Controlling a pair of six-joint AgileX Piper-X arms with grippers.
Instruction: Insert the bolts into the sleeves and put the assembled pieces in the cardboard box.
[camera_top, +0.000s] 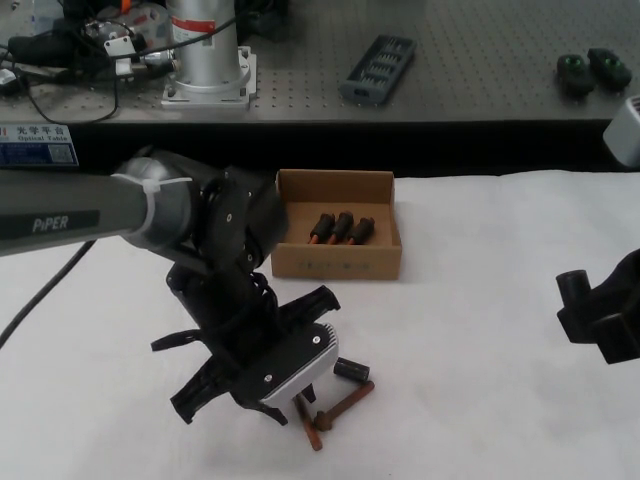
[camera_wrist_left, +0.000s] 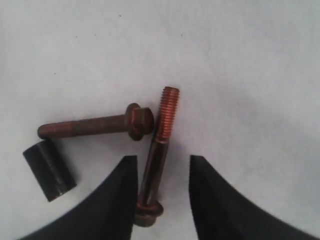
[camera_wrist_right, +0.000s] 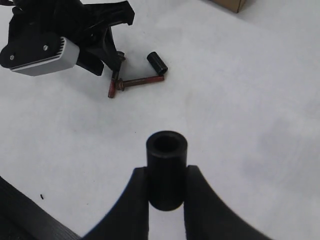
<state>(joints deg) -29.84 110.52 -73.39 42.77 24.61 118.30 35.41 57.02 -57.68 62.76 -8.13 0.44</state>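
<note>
My left gripper (camera_wrist_left: 162, 161) hovers low over the white cloth, open, its fingers on either side of a coppery bolt (camera_wrist_left: 158, 145) without touching it. A second bolt (camera_wrist_left: 95, 125) lies crosswise with its head against the first, and a loose black sleeve (camera_wrist_left: 50, 170) lies beside it. From above, the left gripper (camera_top: 292, 405) stands over the bolts (camera_top: 345, 400) near the front edge. My right gripper (camera_wrist_right: 166, 175) is shut on another black sleeve (camera_wrist_right: 166, 167), held upright with its bore showing, at the right edge of the cloth (camera_top: 585, 300). The cardboard box (camera_top: 335, 262) holds three assembled pieces (camera_top: 340, 228).
Behind the white cloth runs a perforated metal bench with a metal post (camera_top: 205, 50), a black rack (camera_top: 378, 65), cables and two dark knobs (camera_top: 592, 70). Open cloth lies between the two grippers and to the right of the box.
</note>
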